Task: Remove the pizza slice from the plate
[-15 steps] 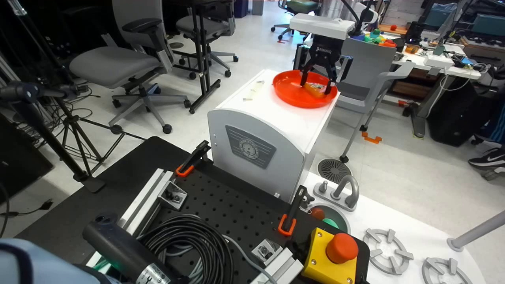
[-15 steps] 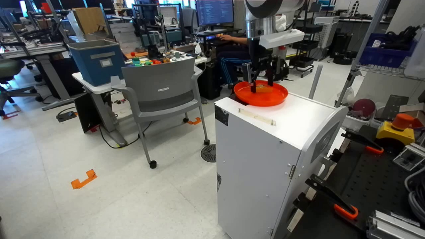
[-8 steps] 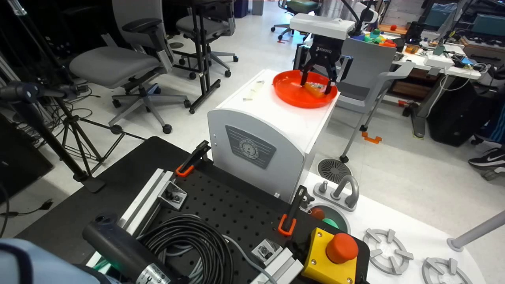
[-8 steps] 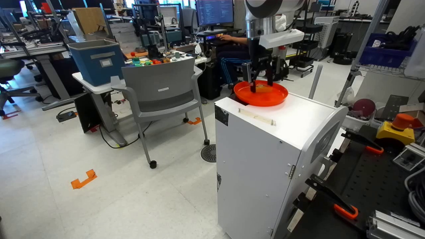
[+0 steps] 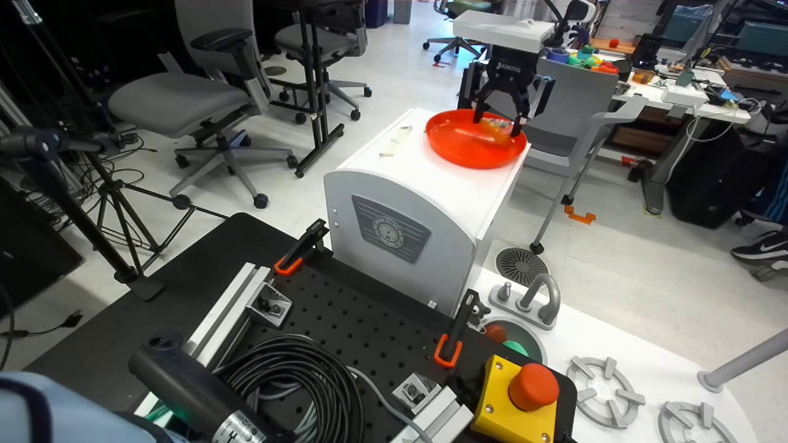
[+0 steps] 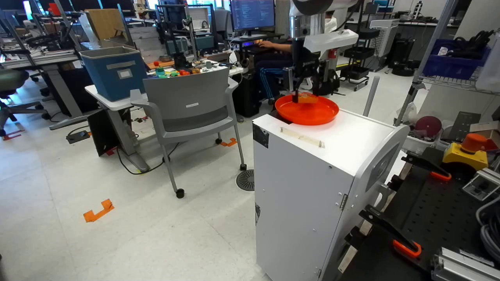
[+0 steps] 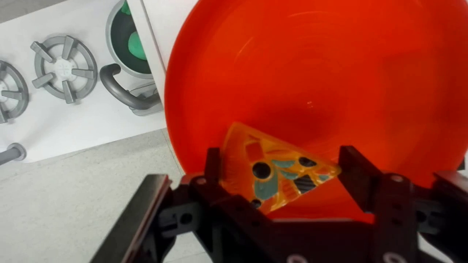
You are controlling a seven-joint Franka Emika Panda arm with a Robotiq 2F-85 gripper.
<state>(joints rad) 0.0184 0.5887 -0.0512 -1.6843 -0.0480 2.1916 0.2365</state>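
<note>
My pincer is clamping the pizza slice between its two black fingers. One finger is pressing on the wide end, and the other finger is pressing on the pointy tip. I am holding the slice just above the round orange plate, near the rim. Its top is facing my wrist, showing yellow, red and blue-green bits and some black spots.

The plate is sitting on top of a white cabinet, close to the edge. A strip of tape is lying on that same top, with a gap between it and the plate. Lower down, next to the cabinet, a round sink is sitting in a white bench. A green thing and a brown-red thing are lying in the sink, showing too little for me to name them. A grey tap is bending toward the sink. Two grey burner rings are sitting farther along the bench.

In both exterior views, a yellow box with a red button is resting by a black board full of little holes. A grey chair is standing near the cabinet, and a blue bin is sitting past the chair.
</note>
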